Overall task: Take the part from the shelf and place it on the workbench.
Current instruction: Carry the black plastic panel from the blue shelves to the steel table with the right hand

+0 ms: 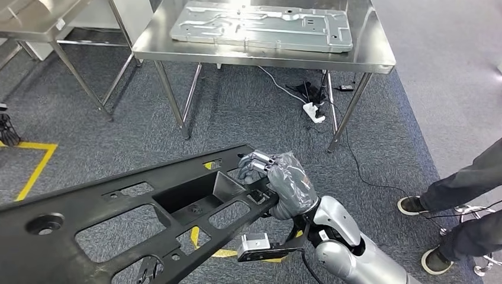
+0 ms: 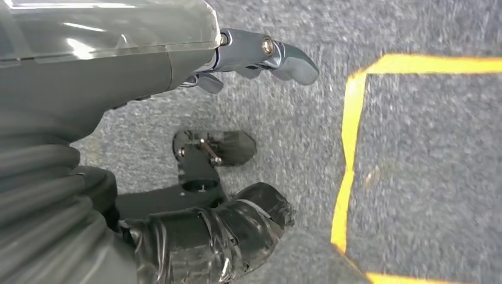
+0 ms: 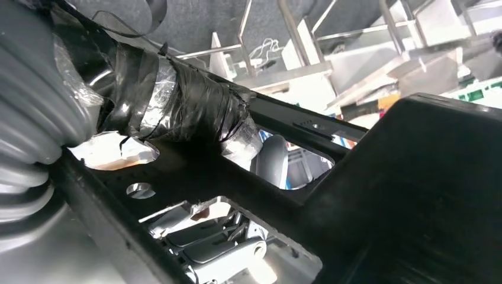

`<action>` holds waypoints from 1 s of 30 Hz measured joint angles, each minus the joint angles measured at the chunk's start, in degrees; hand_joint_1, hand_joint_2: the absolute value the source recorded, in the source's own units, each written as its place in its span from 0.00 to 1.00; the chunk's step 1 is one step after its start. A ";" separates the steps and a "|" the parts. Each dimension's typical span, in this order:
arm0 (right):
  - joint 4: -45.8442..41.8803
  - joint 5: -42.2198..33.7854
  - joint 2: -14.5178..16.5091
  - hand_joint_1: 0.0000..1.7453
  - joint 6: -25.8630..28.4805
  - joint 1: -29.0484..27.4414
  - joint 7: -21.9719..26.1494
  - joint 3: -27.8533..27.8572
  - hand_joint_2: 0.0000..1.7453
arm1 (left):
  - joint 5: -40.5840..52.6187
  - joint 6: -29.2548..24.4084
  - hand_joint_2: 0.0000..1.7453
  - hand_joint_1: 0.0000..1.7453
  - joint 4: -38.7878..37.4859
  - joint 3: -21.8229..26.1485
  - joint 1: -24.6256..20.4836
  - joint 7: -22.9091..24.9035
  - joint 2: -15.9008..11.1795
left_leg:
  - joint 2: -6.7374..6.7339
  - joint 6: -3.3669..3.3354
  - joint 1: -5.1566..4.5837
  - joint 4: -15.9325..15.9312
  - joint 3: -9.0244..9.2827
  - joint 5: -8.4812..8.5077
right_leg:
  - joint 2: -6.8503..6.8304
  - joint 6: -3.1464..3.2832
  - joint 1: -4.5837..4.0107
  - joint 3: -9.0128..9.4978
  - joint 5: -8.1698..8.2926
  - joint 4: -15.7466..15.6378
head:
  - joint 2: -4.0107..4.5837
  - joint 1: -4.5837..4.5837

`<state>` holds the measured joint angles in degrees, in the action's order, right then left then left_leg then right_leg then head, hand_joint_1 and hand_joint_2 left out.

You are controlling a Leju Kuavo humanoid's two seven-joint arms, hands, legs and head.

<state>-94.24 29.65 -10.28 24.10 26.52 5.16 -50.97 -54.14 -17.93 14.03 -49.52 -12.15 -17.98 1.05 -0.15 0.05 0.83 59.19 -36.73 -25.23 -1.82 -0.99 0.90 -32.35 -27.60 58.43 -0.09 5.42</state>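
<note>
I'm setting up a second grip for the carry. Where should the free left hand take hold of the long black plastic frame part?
Probably at a bar beside a cut-out near the wide end of the long black plastic frame part, coming from below. The right hand grips a rib at the narrow end only, so the long span hangs unsupported; the openings let fingers wrap through.

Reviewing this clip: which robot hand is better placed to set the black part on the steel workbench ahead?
Right. The right robot hand already grips the black part, facing the workbench. The left robot hand hangs over carpet, holding nothing.
</note>
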 joint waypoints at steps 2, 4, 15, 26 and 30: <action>0.25 0.06 0.24 1.00 -0.01 0.14 0.01 -0.21 1.00 | 0.17 0.04 1.00 0.00 0.00 -0.04 0.03 0.07 0.00 | 0.25 -0.70 -0.11 -0.03 0.12 -0.01 | -0.03 -0.62 -0.07 0.20 -0.08 -0.23 | 0.00 -0.09; 0.46 0.09 0.34 1.00 0.00 0.23 0.02 -0.29 1.00 | 0.19 0.04 1.00 0.00 0.00 -0.08 0.00 0.11 0.00 | 0.37 -1.38 0.11 -0.51 0.58 0.08 | 0.38 -1.16 0.07 -0.10 -1.02 0.92 | 0.00 -0.21; 1.53 0.10 0.49 1.00 0.04 0.21 0.14 -0.72 1.00 | 0.21 0.05 1.00 0.00 0.00 -0.36 -0.06 0.17 0.08 | 1.45 -1.55 -0.31 -0.17 1.45 -0.99 | 1.85 -0.56 -0.17 -2.58 1.76 1.04 | 0.00 -0.58; 2.04 -0.31 0.88 1.00 0.10 0.23 0.71 -0.87 1.00 | 0.21 0.29 1.00 0.00 0.00 -0.41 0.26 0.15 0.09 | 0.57 0.93 -0.03 12.85 -5.43 -5.39 | 1.55 1.46 0.12 -1.27 1.36 -0.22 | 0.00 -0.21; 2.08 -0.35 0.98 1.00 0.16 0.25 0.94 -0.91 1.00 | 0.22 0.31 1.00 0.00 0.00 -0.42 0.08 0.13 0.07 | 0.35 0.06 -0.30 0.99 0.32 -0.65 | 1.60 0.57 -0.12 -1.24 0.40 0.69 | 0.00 -0.25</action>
<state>-92.16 29.29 -9.30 24.26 26.77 6.11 -51.88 -53.92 -17.62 14.03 -49.94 -12.06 -17.85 1.11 0.20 0.11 0.53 60.18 -36.41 -25.88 -0.22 -0.42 0.79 -33.59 -27.20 59.12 -0.09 5.17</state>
